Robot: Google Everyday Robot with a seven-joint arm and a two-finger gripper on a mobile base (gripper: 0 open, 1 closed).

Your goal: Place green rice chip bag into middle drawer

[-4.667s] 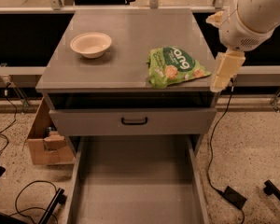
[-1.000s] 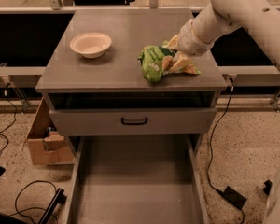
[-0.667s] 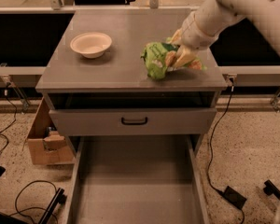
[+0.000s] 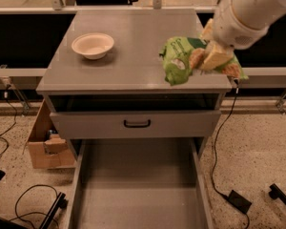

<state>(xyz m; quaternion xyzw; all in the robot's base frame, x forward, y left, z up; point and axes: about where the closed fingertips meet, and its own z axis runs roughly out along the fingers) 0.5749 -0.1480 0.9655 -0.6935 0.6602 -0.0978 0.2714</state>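
The green rice chip bag is crumpled and lifted off the cabinet top, hanging over its front right corner. My gripper is shut on the bag's middle, with the white arm coming in from the upper right. The middle drawer is pulled out below, its flat grey floor bare, directly beneath and to the left of the bag. The bag's middle is hidden behind the fingers.
A cream round bowl sits on the cabinet top at the left. A shut grey drawer front with a black handle is above the open drawer. A cardboard box stands on the floor at the left; cables lie at both sides.
My gripper came down onto the bag, shut on it and lifted it. The bag has moved up and toward the front right edge of the cabinet top.
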